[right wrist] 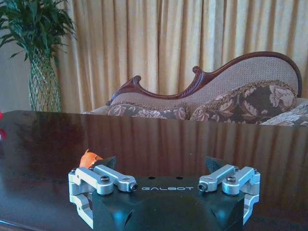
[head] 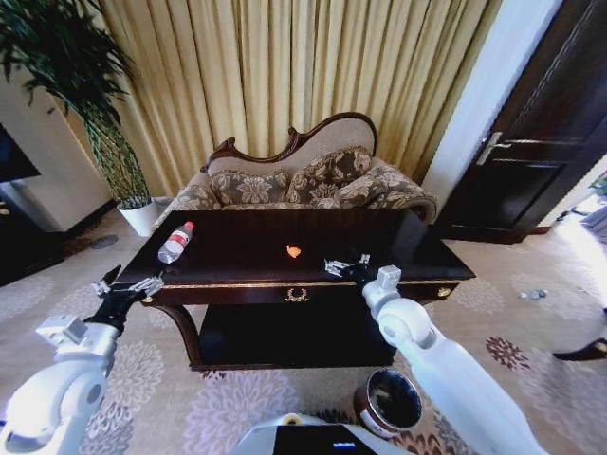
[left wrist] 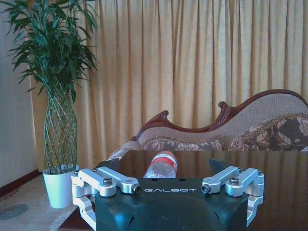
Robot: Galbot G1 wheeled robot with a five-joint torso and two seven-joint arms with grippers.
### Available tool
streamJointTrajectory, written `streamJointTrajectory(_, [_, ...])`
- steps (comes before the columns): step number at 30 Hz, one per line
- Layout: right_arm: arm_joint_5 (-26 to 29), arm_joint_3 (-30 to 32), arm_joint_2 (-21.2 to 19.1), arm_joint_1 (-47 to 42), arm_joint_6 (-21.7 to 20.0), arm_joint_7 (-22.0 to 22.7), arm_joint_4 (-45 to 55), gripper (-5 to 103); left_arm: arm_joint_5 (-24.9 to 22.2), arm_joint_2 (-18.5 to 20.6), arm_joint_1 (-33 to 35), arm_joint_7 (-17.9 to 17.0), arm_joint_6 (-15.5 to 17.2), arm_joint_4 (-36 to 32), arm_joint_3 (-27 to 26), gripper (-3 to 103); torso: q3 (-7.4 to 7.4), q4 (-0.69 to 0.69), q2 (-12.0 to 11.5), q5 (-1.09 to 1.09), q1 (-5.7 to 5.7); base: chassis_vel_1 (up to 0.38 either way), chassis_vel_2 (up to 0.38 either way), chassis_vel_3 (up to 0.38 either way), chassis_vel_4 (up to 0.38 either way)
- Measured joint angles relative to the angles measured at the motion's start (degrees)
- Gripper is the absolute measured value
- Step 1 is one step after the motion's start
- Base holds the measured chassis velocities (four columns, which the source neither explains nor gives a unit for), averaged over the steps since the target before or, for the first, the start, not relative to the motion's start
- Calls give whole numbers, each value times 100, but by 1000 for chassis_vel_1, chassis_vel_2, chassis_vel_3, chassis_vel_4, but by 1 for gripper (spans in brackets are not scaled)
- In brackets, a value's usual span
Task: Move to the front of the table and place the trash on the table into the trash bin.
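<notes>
Two pieces of trash lie on the table. One is a clear plastic bottle with a red cap and a red-and-white label, lying on its side near the table's left end, cap pointing toward the far edge. The other is a tiny orange scrap, crumpled and irregular, near the middle of the tabletop.

The table is one large rectangular piece of dark wood, polished so glossy that it mirrors the curtain. A thin gold trim runs along its front edge, with a gold emblem at the centre, curved legs and a lower shelf beneath.

One trash bin stands on the floor in front of the table, toward its right. It is small, round and dark, with a black liner and a pale label on its side.

The right gripper hovers over the table's front edge, just right of the orange scrap, its two metal fingers spread apart with nothing between them. The left gripper hangs just off the table's front left corner, near the bottle, fingers likewise spread and empty.

Behind the table sits one carved-wood sofa with floral cushions, before pleated gold curtains. One tall plant in a white pot stands at the left. A patterned floral carpet covers the floor.
</notes>
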Motion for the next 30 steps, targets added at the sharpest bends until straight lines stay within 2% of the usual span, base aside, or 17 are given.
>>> streamJointTrajectory(3, [121,-146,-65,180,-71,68,-37,100,9,-32,-4,0,6,19,33,100,0,2,0,0,-1,0,0,0,0])
streamJointTrajectory(7, [715,-722,-170,836,-293,524,-128,100,34,-86,-5,10,7,71,50,100,0,1,0,0,-1,0,0,0,0])
streamJointTrajectory(14, [1088,-1344,-98,1583,-499,835,-332,100,37,-80,-1,16,7,130,42,100,0,2,0,-1,0,0,0,0,0])
streamJointTrajectory(16, [1333,-1659,81,1894,-681,1126,-413,100,38,-79,2,23,4,155,34,100,0,2,0,0,0,0,0,0,0])
streamJointTrajectory(19, [1356,-1790,165,2001,-732,1198,-451,100,38,-79,2,29,2,166,34,100,0,2,0,-1,0,0,0,0,0])
streamJointTrajectory(21, [1409,-1982,335,2137,-830,1397,-531,100,36,-81,-2,31,-2,173,34,100,0,1,0,-1,-1,0,0,0,0])
streamJointTrajectory(30, [1328,-2269,772,2393,-921,1673,-922,100,15,-83,27,54,-9,155,48,100,0,2,0,-1,-1,0,0,0,0])
